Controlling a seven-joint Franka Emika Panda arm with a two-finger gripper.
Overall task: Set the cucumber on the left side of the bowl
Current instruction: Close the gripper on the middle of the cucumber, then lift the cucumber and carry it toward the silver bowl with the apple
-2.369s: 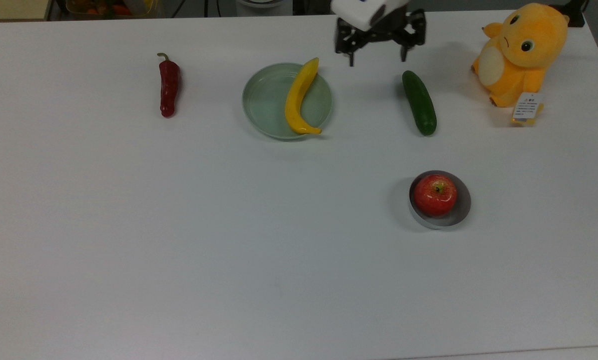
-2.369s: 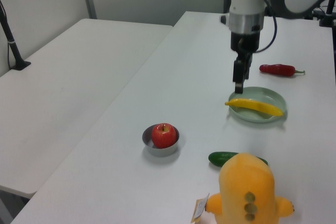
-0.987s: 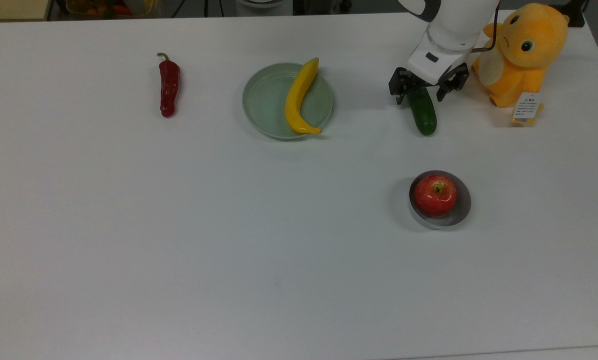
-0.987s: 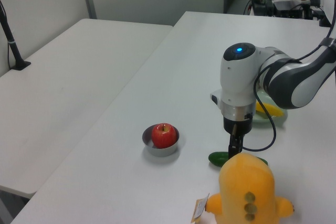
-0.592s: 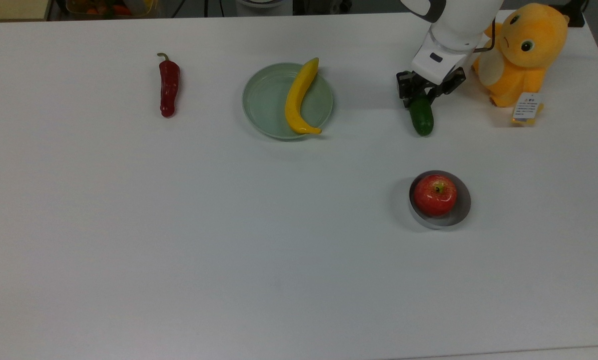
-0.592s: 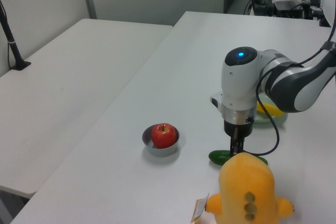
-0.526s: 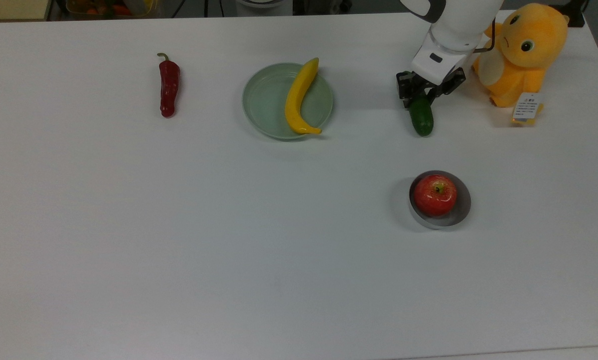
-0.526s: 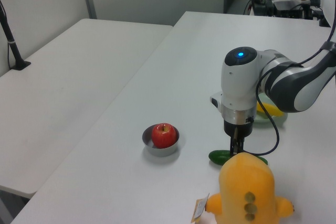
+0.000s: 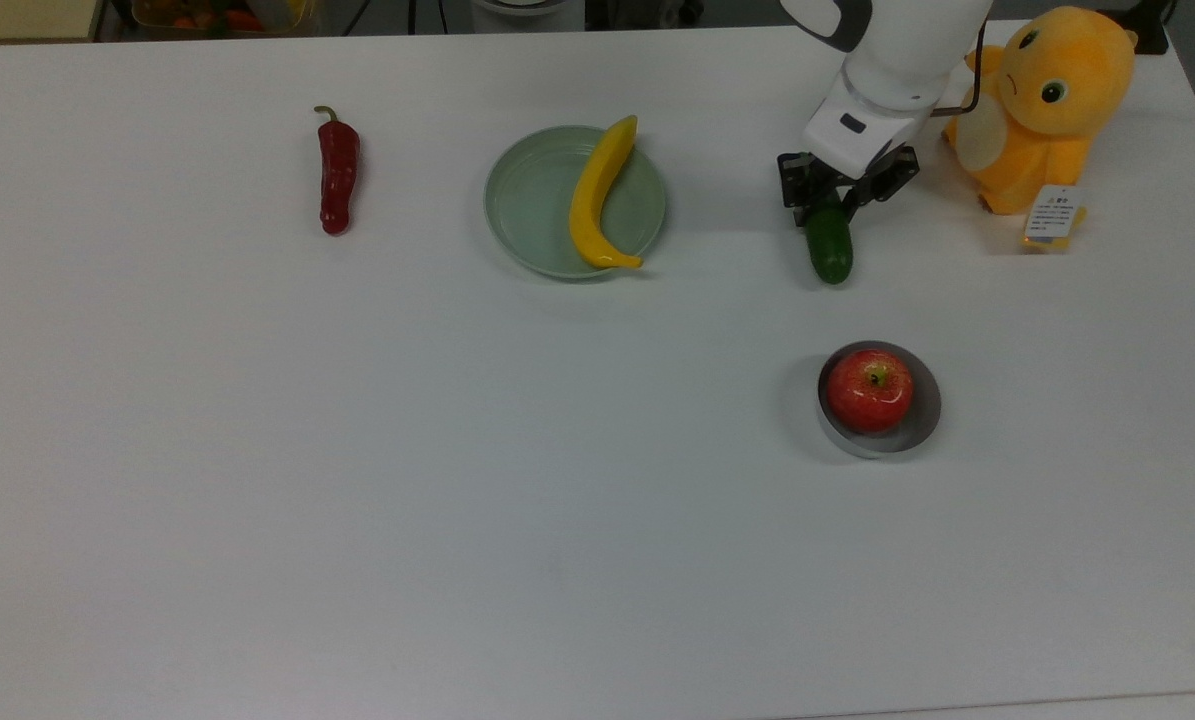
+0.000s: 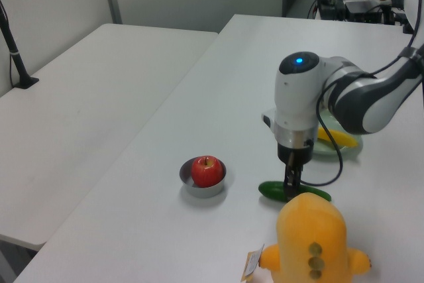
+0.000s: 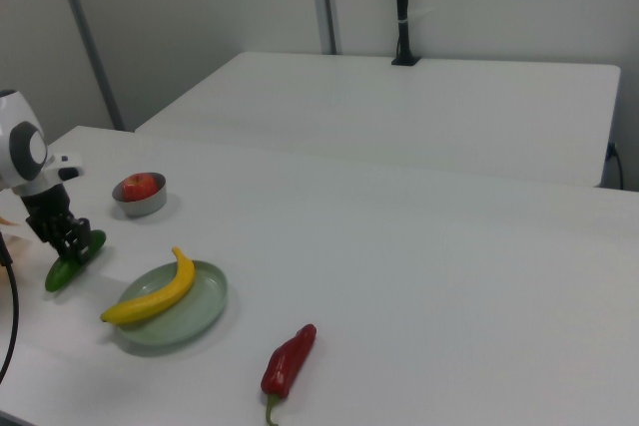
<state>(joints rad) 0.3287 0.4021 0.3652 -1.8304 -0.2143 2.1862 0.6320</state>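
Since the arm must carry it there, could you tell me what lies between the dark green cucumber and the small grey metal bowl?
Bare white table, seen in the top view, separates the dark green cucumber from the small grey metal bowl.

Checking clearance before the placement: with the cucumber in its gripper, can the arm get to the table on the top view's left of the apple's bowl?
Probably yes. The gripper holds the cucumber, and the table beside the bowl lies bare; the banana and its dish sit well away.

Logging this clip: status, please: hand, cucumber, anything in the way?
Hand shut on the cucumber, near the plush toy. Bowl holds an apple; table by the bowl on the top view's left is bare.
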